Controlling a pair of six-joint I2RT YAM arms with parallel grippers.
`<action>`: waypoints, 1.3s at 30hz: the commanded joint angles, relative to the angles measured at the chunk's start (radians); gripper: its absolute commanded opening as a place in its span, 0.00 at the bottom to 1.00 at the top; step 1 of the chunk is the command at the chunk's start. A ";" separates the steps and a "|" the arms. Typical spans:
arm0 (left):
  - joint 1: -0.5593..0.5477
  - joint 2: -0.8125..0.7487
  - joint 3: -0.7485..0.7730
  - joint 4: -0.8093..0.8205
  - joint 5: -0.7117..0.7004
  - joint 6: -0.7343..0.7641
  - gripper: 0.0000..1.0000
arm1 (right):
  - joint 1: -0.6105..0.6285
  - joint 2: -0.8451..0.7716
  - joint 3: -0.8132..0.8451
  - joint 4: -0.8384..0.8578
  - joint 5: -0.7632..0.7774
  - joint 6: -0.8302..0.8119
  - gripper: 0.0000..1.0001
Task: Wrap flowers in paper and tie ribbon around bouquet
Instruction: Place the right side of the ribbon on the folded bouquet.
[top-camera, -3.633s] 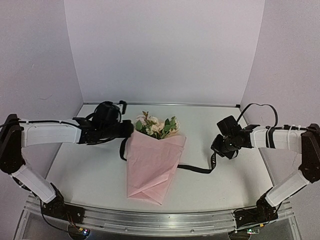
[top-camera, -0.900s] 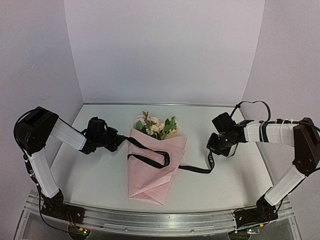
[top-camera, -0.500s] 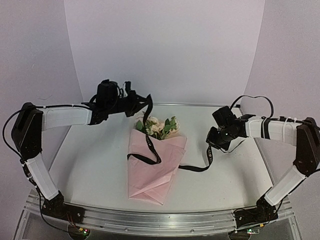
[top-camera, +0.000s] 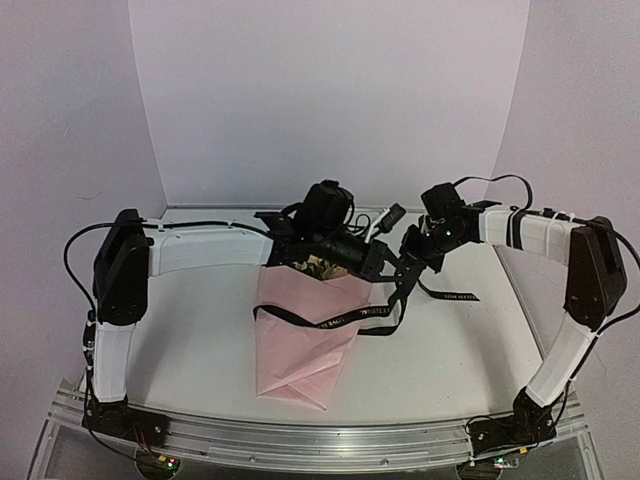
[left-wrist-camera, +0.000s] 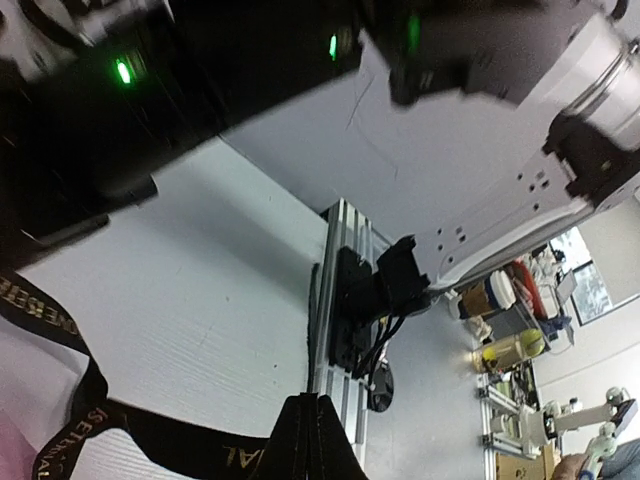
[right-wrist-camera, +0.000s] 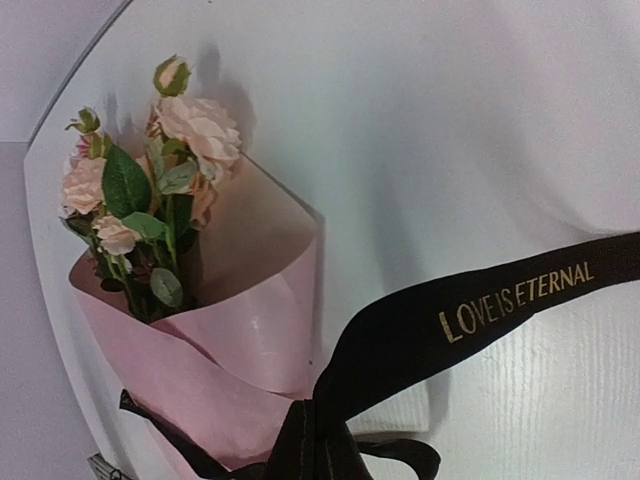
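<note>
Top external view: the bouquet (top-camera: 300, 350) lies mid-table (top-camera: 180, 340), with its flowers (right-wrist-camera: 150, 190) at the far end of the pink paper (top-camera: 320, 295). Just right of them, the left gripper (top-camera: 385, 268) and right gripper (top-camera: 412, 258) nearly meet. Each pinches the ribbon (top-camera: 330, 322), which drapes across the paper and trails right.

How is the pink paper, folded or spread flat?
Folded: the paper forms a cone around the flowers, its flaps overlapping in front.
</note>
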 joint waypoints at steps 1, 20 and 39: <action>-0.018 0.046 0.100 -0.126 0.046 0.147 0.00 | 0.001 0.062 0.124 0.015 -0.154 -0.044 0.00; 0.068 -0.316 -0.369 0.231 -0.146 -0.006 0.57 | 0.150 0.198 0.348 0.025 -0.363 -0.137 0.00; 0.483 -0.587 -0.784 0.074 -0.238 -0.278 0.61 | 0.387 0.057 0.212 -0.212 -0.087 -0.397 0.73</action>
